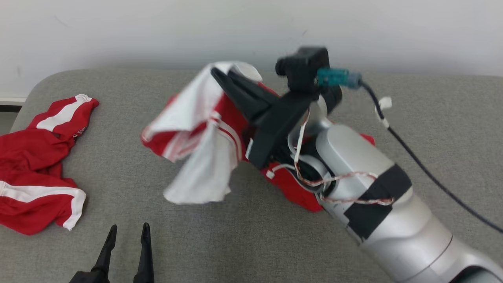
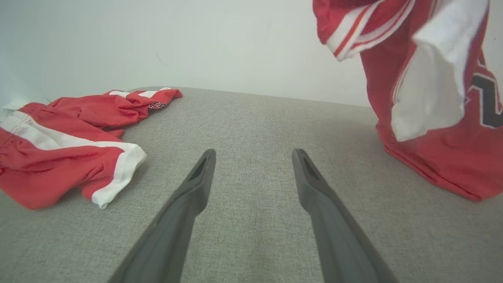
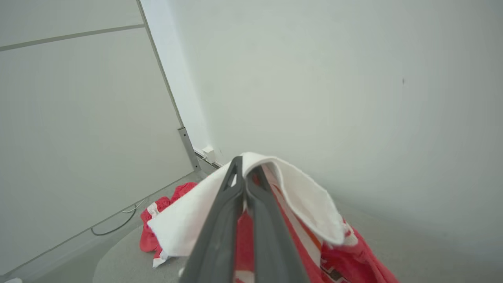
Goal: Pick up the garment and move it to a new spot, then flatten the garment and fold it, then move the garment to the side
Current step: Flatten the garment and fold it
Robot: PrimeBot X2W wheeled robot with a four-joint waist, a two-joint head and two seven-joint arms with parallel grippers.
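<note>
The garment (image 1: 192, 129) is red with white panels and stripes. It hangs bunched from my right gripper (image 1: 220, 74), which is shut on its upper fold, raised above the middle of the grey table (image 1: 255, 239). The garment's lower red part still rests on the table by the right forearm. In the right wrist view the shut fingers (image 3: 220, 220) pinch white cloth of the garment (image 3: 302, 196). My left gripper (image 1: 129, 232) stands open and holds nothing, low at the front left. From the left wrist the garment (image 2: 432, 98) hangs at the upper right, apart from the left gripper (image 2: 253, 155).
A second red and white garment (image 1: 35, 165) lies crumpled at the table's left edge, also in the left wrist view (image 2: 67, 153). A white wall stands right behind the table. A dark cable (image 1: 432, 177) trails from the right wrist across the table's right side.
</note>
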